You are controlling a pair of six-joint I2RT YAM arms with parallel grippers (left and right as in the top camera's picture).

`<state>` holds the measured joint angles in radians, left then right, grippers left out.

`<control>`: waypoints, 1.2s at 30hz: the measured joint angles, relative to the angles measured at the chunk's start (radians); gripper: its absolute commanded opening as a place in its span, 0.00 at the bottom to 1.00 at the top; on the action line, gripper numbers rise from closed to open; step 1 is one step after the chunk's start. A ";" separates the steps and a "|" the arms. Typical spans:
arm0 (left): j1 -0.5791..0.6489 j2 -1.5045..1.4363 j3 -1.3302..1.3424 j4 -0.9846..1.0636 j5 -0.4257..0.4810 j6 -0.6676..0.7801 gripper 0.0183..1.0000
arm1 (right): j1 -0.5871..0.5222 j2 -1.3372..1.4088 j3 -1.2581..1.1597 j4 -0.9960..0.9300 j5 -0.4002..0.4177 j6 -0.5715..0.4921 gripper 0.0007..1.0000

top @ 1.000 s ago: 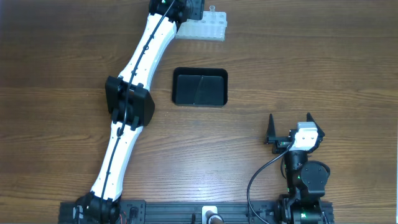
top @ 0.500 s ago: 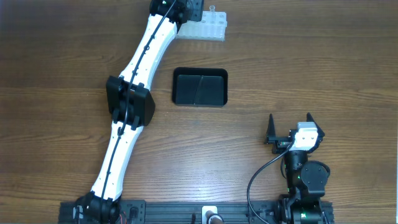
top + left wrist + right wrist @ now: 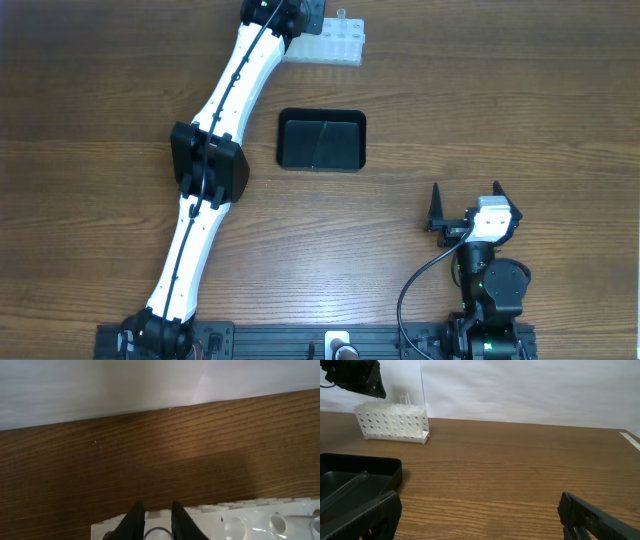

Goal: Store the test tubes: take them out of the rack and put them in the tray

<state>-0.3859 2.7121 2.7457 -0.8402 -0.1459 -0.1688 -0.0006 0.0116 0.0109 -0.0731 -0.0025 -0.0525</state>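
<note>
The white test tube rack (image 3: 328,45) stands at the far edge of the table, with a clear tube (image 3: 343,14) upright at its right end. My left gripper (image 3: 303,14) hangs over the rack's left end. In the left wrist view its fingers (image 3: 136,519) press both sides of a test tube's rim (image 3: 158,532) that sits in the rack (image 3: 235,519). The black tray (image 3: 322,140) lies mid-table with one tube (image 3: 322,138) inside. My right gripper (image 3: 467,205) stands open near its base, well apart from the tray (image 3: 355,480) and the rack (image 3: 392,422).
A white wall rises right behind the rack. Bare wooden table lies between the tray and my right gripper (image 3: 480,520). The left arm's links (image 3: 210,165) stretch diagonally left of the tray.
</note>
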 measured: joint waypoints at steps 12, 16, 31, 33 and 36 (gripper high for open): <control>0.000 0.000 0.000 0.000 0.000 0.001 0.04 | 0.000 0.000 0.000 0.000 0.000 0.000 0.99; -0.001 0.000 0.000 -0.009 0.000 0.001 0.02 | 0.000 0.000 0.000 0.000 0.000 0.000 0.99; -0.011 -0.058 0.000 -0.029 -0.001 0.001 0.02 | 0.000 0.000 0.000 0.000 0.000 0.001 0.99; -0.011 -0.083 0.000 -0.030 -0.001 0.001 0.02 | 0.000 0.000 0.000 0.000 0.000 0.001 0.99; -0.011 -0.126 0.000 -0.030 -0.009 0.001 0.02 | 0.000 0.000 0.000 0.000 0.000 0.000 0.99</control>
<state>-0.3973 2.5858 2.7457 -0.8700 -0.1547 -0.1677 -0.0006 0.0116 0.0109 -0.0731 -0.0021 -0.0521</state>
